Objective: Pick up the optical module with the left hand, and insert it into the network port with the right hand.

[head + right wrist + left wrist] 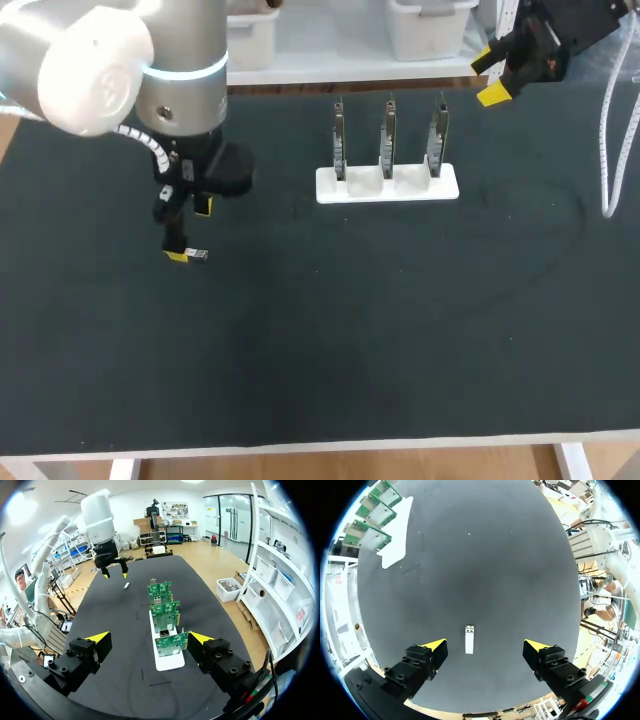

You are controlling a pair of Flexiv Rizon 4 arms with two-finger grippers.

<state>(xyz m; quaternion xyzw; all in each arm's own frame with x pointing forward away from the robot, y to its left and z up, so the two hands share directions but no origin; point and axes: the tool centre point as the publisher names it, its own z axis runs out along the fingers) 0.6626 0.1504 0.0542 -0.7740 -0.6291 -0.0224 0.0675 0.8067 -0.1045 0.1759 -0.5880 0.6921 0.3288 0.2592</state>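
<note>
The optical module [197, 255] is a small silver bar lying flat on the dark table at the left. My left gripper [190, 231] hangs open just above it. In the left wrist view the module [469, 639] lies between the spread fingers of the left gripper [485, 647], nearer one of them and touching neither. The network ports are on three green boards [388, 140] standing upright in a white holder [387, 185] at the table's middle back. My right gripper [488, 78] is open and empty at the far right edge, with the boards [165, 615] ahead of its fingers [97, 639].
A white cable [607, 150] hangs down at the table's right edge. From the right wrist, my left gripper [114, 572] and the module [127, 585] show beyond the holder [167, 661].
</note>
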